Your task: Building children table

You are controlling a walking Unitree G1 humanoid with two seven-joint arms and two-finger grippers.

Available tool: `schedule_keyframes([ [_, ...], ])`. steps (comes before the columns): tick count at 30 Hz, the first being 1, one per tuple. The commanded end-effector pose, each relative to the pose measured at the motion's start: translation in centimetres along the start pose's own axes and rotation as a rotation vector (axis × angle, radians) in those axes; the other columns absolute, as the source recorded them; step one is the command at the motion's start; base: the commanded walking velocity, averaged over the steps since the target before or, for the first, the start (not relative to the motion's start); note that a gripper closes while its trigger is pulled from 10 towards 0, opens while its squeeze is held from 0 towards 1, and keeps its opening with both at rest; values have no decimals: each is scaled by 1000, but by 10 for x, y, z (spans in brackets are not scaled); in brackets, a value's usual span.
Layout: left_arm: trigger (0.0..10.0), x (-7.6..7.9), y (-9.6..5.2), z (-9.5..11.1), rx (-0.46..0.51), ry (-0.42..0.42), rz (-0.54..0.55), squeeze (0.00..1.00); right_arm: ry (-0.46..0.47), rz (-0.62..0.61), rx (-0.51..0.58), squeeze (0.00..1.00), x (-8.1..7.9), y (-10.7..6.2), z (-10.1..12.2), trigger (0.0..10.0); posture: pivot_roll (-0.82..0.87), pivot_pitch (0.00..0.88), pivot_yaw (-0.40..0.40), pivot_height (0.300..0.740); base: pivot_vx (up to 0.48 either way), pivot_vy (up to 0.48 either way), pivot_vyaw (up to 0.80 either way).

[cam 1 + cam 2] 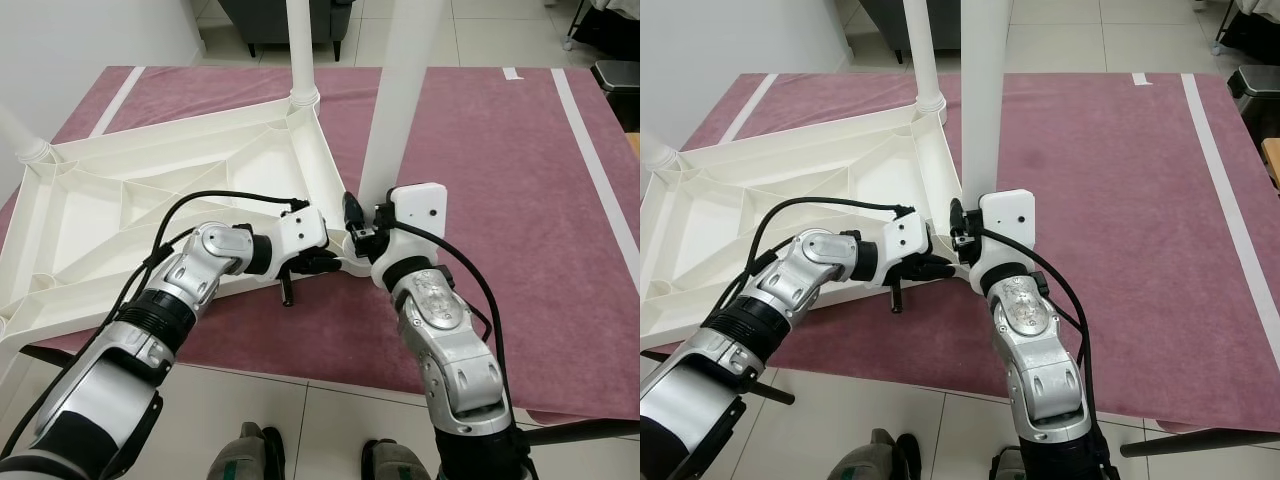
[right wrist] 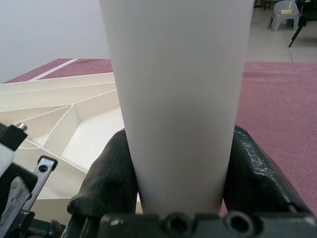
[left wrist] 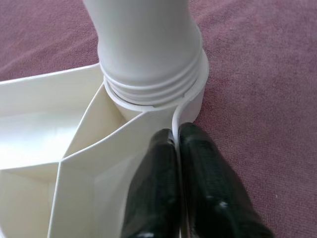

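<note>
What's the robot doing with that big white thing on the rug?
The robot is putting together a small table. The white plastic tabletop lies upside down on a dark red rug. The right gripper is shut around a white round table leg standing in the near corner socket. The left gripper pinches the tabletop's thin rim beside that socket, steadying it. The leg's threads are showing, so it isn't fully screwed in. Another leg stands at the far corner.

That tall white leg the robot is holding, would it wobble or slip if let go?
Probably not topple: the white leg sits threaded in the tabletop corner socket. It looks stiff, hollow, fairly light plastic. Smooth and tapered, so it may slip in the right gripper.
</note>
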State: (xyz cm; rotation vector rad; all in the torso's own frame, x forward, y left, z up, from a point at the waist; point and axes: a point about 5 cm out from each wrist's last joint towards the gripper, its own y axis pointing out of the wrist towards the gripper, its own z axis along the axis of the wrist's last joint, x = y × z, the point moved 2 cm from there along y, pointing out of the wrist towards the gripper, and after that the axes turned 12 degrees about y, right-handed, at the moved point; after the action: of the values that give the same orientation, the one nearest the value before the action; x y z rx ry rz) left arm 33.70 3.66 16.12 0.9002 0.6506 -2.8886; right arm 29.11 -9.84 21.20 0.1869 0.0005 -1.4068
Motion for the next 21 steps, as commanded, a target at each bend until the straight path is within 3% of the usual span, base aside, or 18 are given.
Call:
schedule_keyframes([
  [1,10000,-3,-10,-5,-31,31,-7,1000,-59,-239,-203,0,45,-7,-46,314,-85,176,147,740,0,0,0],
  [2,10000,-3,-10,-5,-31,31,-7,1000,-59,-239,-203,0,45,-7,-46,314,-85,176,147,740,0,0,0],
  [3,10000,-3,-14,-7,-36,24,-6,1000,-62,-207,-185,0,41,-5,-42,10000,-82,176,147,740,0,0,0],
  [8,10000,-4,-17,-8,-41,17,0,1000,-56,-165,-159,0,35,-3,-37,10000,-79,176,147,740,0,0,0],
  [9,10000,-4,-20,-10,-44,4,-7,714,-56,-145,-136,0,32,-2,-33,10000,-77,175,146,740,0,0,0],
  [11,10000,-4,-20,-10,-44,4,-7,714,-56,-145,-136,0,32,-2,-33,10000,-77,175,146,740,0,0,0],
  [12,10000,-3,-23,-13,-60,-10,-15,0,-52,-126,-119,0,29,0,-29,10000,-75,173,147,740,0,0,0],
  [18,10000,2,-23,-17,-84,-27,-50,0,-51,-103,-101,0,26,1,-25,10000,-73,174,147,740,0,0,0],
  [19,3098,5,-22,-20,-99,-27,-73,0,-51,-91,-94,0,24,2,-24,10000,-75,176,152,740,0,0,0],
  [20,3098,5,-22,-20,-99,-27,-73,0,-51,-91,-94,0,24,2,-24,10000,-75,176,152,740,0,0,0],
  [21,0,8,-22,-23,-111,-24,-98,0,-55,-79,-87,0,23,2,-22,10000,-75,177,154,740,0,0,0],
])
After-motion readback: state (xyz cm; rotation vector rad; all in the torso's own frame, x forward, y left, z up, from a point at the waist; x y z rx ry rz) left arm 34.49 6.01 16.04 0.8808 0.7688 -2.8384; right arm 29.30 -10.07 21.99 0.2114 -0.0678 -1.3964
